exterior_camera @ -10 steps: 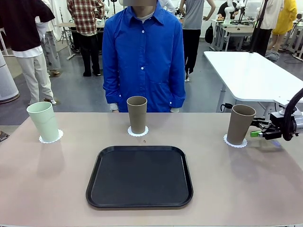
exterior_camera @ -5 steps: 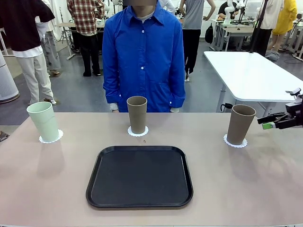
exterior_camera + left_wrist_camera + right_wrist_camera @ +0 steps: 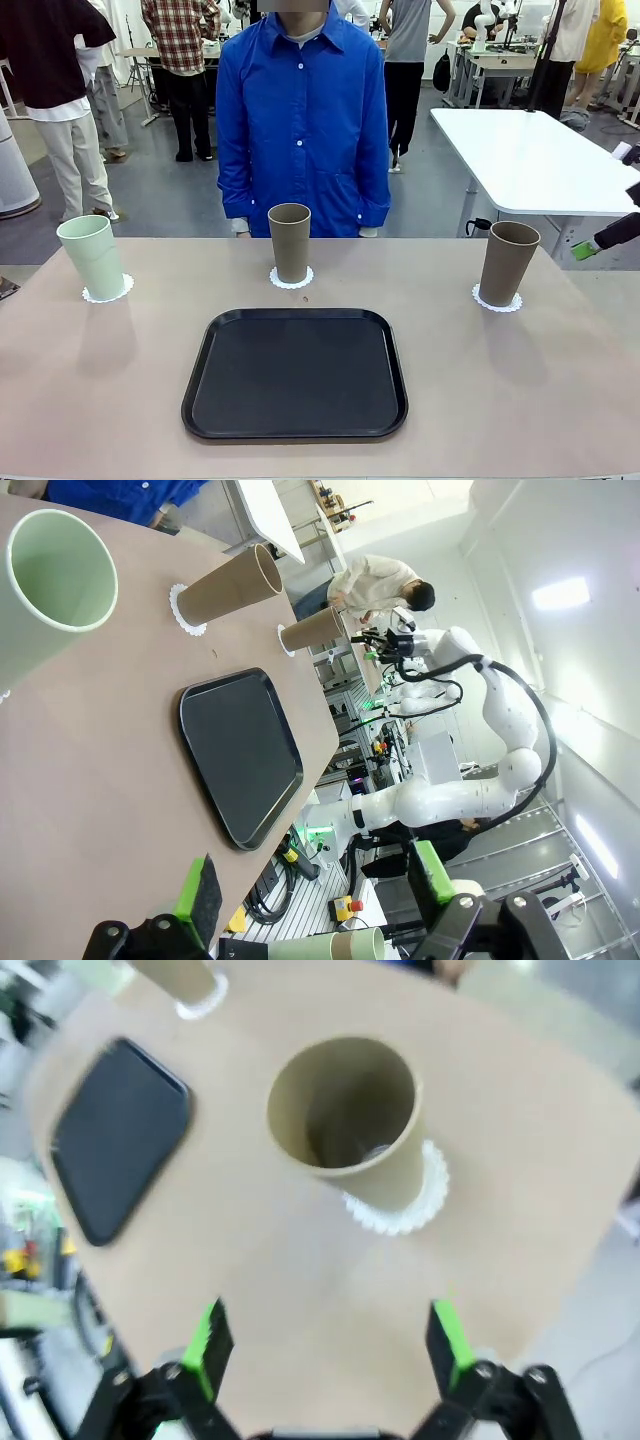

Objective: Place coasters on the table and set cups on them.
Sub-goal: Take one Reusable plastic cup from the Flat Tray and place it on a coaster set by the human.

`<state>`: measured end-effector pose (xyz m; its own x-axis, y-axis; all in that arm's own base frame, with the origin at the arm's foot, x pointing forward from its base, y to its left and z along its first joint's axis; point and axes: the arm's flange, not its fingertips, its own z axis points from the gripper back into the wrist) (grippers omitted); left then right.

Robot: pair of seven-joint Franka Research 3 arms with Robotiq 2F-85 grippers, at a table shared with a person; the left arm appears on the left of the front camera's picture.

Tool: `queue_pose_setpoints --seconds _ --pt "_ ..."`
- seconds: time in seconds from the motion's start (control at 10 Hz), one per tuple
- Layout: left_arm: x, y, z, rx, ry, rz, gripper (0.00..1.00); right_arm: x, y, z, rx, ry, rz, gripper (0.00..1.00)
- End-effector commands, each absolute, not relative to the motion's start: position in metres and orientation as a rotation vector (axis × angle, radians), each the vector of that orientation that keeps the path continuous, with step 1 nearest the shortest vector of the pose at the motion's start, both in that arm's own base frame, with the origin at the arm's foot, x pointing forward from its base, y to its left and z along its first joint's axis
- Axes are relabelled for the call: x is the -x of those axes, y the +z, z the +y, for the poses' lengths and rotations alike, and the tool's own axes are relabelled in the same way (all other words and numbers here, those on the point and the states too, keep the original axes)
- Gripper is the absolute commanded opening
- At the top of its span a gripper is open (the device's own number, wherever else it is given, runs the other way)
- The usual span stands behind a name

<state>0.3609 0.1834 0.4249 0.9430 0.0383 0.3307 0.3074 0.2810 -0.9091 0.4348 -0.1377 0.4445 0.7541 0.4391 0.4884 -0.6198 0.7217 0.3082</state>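
Observation:
Three cups stand upright on the beige table (image 3: 120, 370), each on a white lacy coaster: a mint cup (image 3: 92, 257) on the left coaster (image 3: 107, 292), a tan cup (image 3: 290, 242) in the middle on its coaster (image 3: 291, 279), and a tan cup (image 3: 508, 262) at right on its coaster (image 3: 497, 300). My right gripper (image 3: 328, 1345) is open higher than and to the right of that right tan cup (image 3: 345, 1120), apart from it; one of its fingers (image 3: 605, 238) shows at the front view's right edge. My left gripper (image 3: 315, 890) is open and holds nothing, well back from the mint cup (image 3: 55, 575).
A black rounded tray (image 3: 295, 372) lies bare at the table's near middle. A person in a blue shirt (image 3: 300, 120) stands at the far edge behind the middle cup. A white table (image 3: 530, 160) stands at the back right.
My right gripper has drawn away from the right tan cup, rising and moving right toward the picture's edge. The cup stays on its coaster. Nothing else has moved.

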Motion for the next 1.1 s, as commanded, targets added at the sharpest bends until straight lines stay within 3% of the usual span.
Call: queue_pose_setpoints --seconds 0.0,0.5,1.0 --pt "-0.358 0.426 0.182 1.289 -0.192 -0.33 1.0 -0.415 0.472 -0.104 -0.442 0.559 -0.312 1.0" --pt "-0.358 0.426 0.182 1.289 -0.192 -0.33 1.0 -0.414 0.519 -0.035 -0.252 0.403 -0.259 1.0" --pt "-0.358 0.426 0.182 1.289 -0.192 -0.33 1.0 -0.406 0.53 -0.044 -0.294 0.45 -0.281 1.0"
